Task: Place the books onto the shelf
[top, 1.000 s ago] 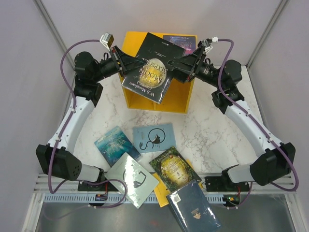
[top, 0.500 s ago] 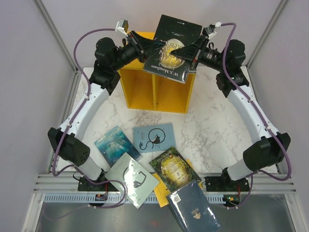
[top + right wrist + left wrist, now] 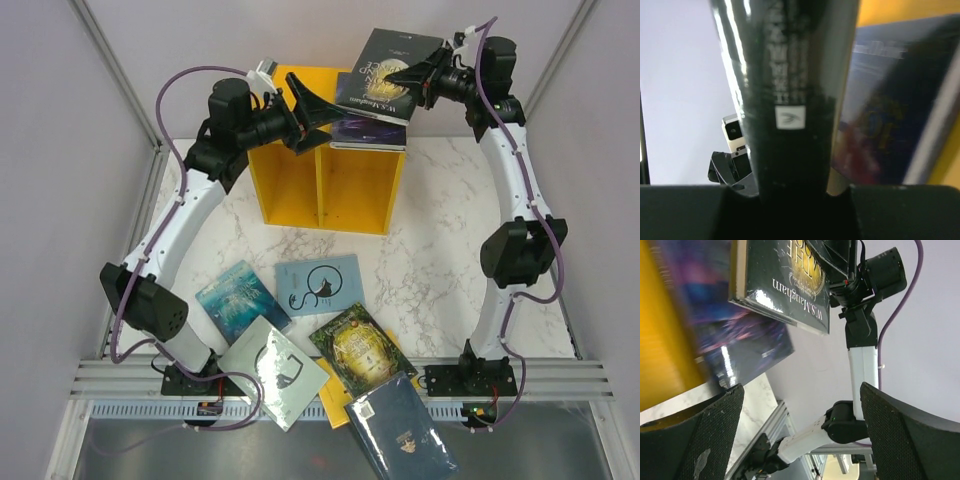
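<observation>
books [image 3: 318,283] lie loose on white marbled table [image 3: 450,260], pale lilac walls [image 3: 50,150] around. right gripper [image 3: 398,76] clamps black book [image 3: 385,50] over yellow shelf [image 3: 290,190]; left gripper [image 3: 320,107] wide open, empty.

This is a robotics lab test cell rather than a lived-in room. A marble-patterned table [image 3: 450,270] stands boxed in by plain pale panels [image 3: 40,220] held between bare aluminium posts [image 3: 112,65]. Slotted aluminium rails [image 3: 560,375] run along its near edge, where a left arm [image 3: 172,222] and a right arm [image 3: 515,185] are bolted down. Purple cables [image 3: 161,100] loop openly along both.
</observation>
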Robot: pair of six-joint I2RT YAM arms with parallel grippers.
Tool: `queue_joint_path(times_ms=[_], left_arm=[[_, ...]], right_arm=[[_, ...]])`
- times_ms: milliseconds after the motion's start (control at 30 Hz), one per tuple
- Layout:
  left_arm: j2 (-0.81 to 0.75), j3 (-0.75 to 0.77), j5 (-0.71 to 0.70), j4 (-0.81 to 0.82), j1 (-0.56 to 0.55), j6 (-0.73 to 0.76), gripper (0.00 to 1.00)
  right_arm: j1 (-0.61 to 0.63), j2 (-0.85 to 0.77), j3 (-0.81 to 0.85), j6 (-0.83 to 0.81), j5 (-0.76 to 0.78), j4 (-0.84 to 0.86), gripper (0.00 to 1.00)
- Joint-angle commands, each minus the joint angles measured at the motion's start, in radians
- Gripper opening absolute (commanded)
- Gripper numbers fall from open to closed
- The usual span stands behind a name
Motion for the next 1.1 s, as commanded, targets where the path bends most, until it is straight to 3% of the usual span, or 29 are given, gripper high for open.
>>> queue_joint_path(times_ms=[0, 300, 667, 833, 867, 900, 1033, 1067], left_arm=[[-0.119, -0.08, 0.024, -0.057, 0.073, 0.102, 0.98], [-0.223, -0.237, 0.058, -0.057, 0.181, 0.145, 0.97], [-0.176, -0.217, 0.098, -0.057, 0.193, 0.156, 0.95], [-0.175, -0.225, 0.104, -0.056, 0.195, 0.159, 0.95], [-0.175, -0.226, 0.103, -0.057, 0.193, 0.159, 0.95], [-0.177, -0.229, 0.103, -0.057, 0.195, 0.161, 0.95], [-0.179, -0.233, 0.106, -0.059, 0.195, 0.161, 0.95], [-0.179, -0.231, 0.104, -0.059, 0.195, 0.161, 0.95]], right_arm=[[0.012, 0.021, 0.106, 0.013, -0.097, -0.034, 0.0], [0.012, 0.061, 0.176, 0.073, -0.232, -0.027, 0.0], [0.041, 0.056, 0.123, 0.116, -0.255, 0.042, 0.0], [0.053, 0.035, 0.046, 0.102, -0.256, 0.044, 0.06], [0.053, 0.025, 0.034, 0.101, -0.258, 0.044, 0.1], [0.052, 0.022, 0.012, 0.096, -0.258, 0.044, 0.22], [0.052, 0.008, -0.011, 0.093, -0.255, 0.044, 0.52], [0.05, 0.007, -0.009, 0.092, -0.255, 0.041, 0.64]])
